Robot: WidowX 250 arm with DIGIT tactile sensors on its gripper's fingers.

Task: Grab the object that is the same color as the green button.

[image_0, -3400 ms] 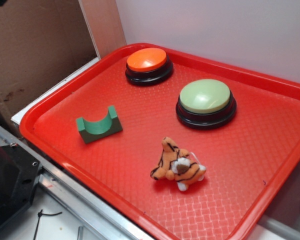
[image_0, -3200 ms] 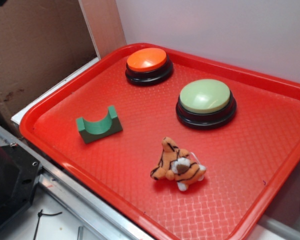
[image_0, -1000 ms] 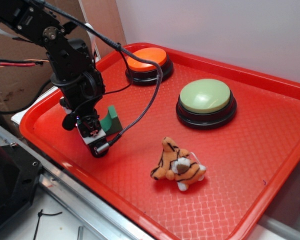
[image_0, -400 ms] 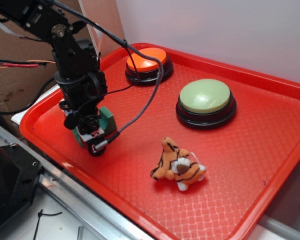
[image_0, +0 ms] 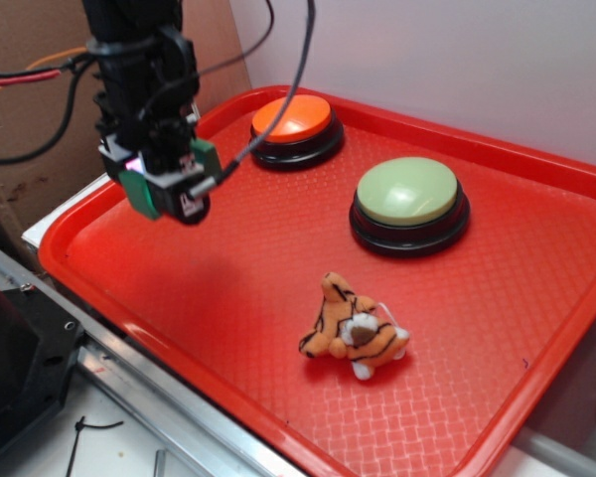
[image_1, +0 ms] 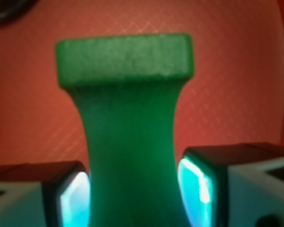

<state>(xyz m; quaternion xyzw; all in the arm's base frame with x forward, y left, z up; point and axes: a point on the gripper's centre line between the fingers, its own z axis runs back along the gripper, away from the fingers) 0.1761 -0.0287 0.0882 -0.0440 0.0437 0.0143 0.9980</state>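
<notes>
Gripper clamped on green block, held in the air above the red tray, left of the orange button. Wrist view: block pinched at its narrow waist between both pads. Grip looks thin there, so possible slip or twist out if jolted or squeezed loosely. Drop would likely land back on the tray, maybe near the tiger toy. Green button well right of the orange one, untouched.
</notes>
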